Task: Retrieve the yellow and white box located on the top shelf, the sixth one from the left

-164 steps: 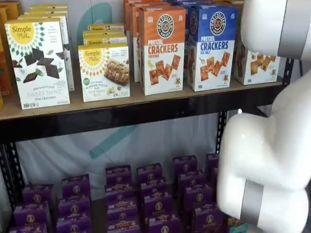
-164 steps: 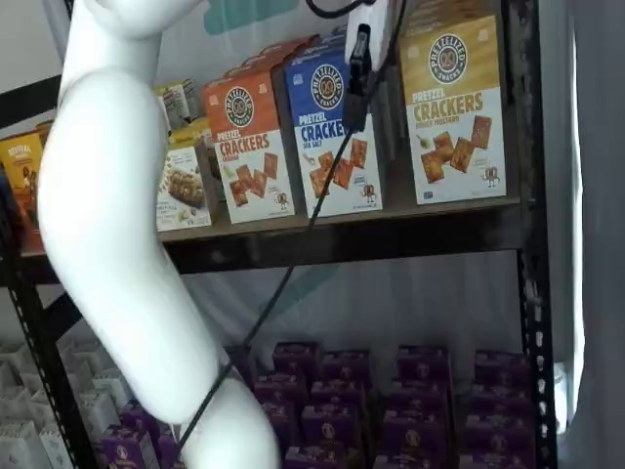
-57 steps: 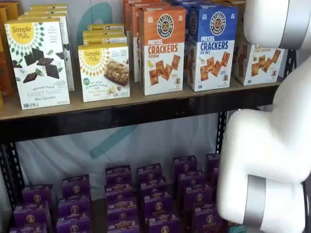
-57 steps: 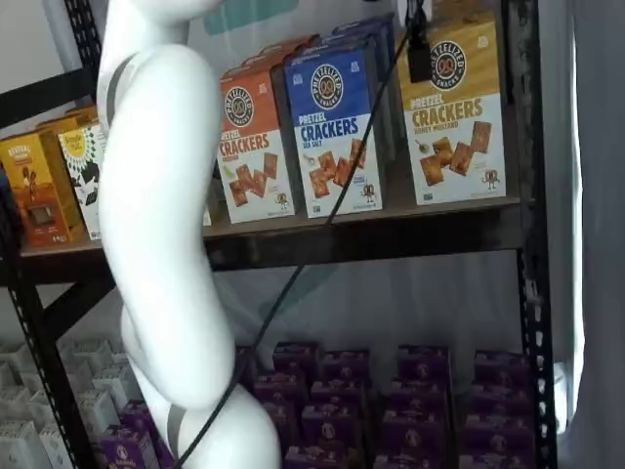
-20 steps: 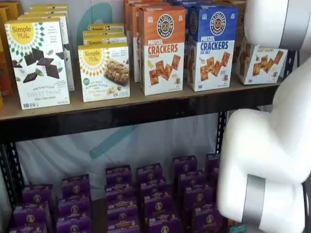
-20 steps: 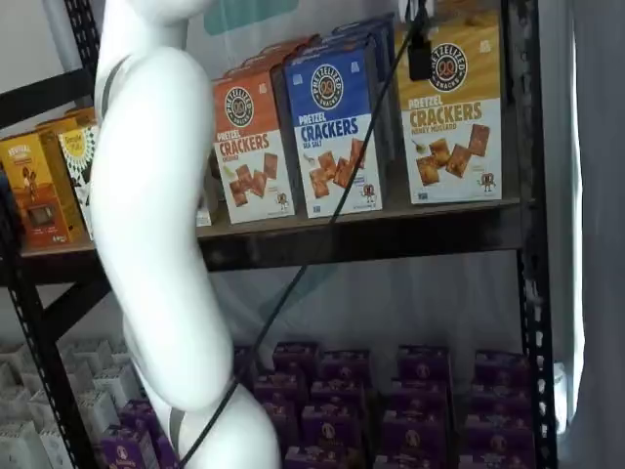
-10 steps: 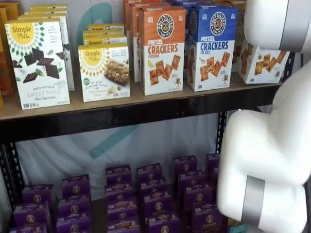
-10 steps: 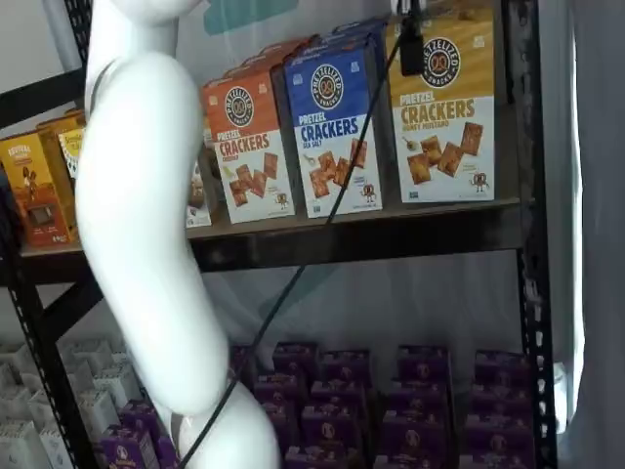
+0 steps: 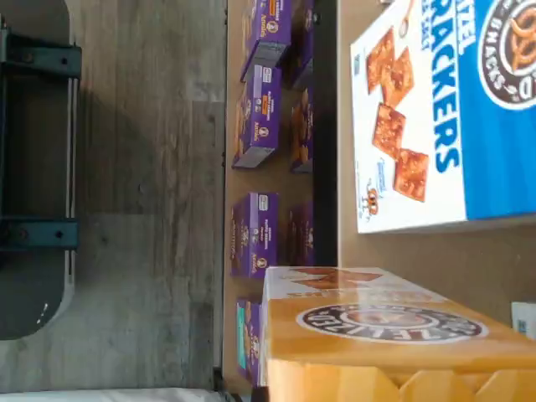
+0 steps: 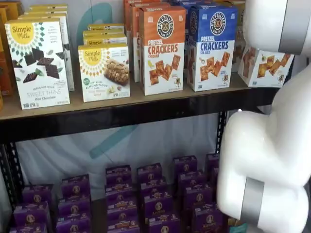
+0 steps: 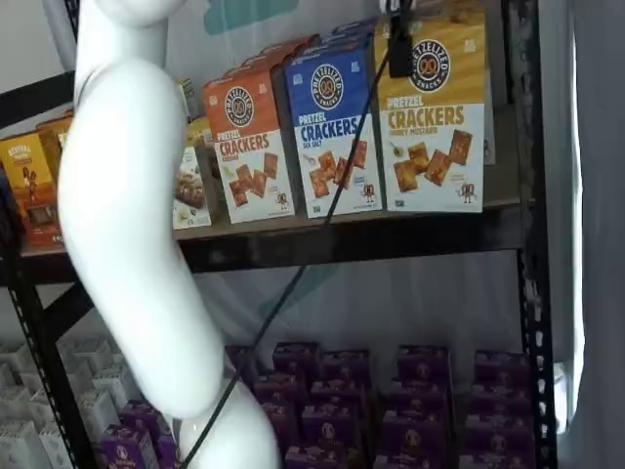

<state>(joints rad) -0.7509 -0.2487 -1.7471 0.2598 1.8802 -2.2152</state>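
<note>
The yellow and white box point(image 11: 431, 115) has lifted off the top shelf point(image 11: 371, 237) and tilted; withdrawal remains. Pincer point(image 11: 400, 39) apparently pinching it.

The yellow and white box point(image 11: 433, 119) hangs tilted just above the top shelf point(image 11: 371, 239), beside the blue-topped carton point(image 11: 332, 127).

yellow and white box point(image 11: 433, 117): "PRETZEL CRACKERS HONEY MUSTARD" | blue box point(image 10: 211, 47): "PRETZEL CRACKERS SEA SALT" | white box point(image 10: 37, 63): "Simple Mills"
</note>
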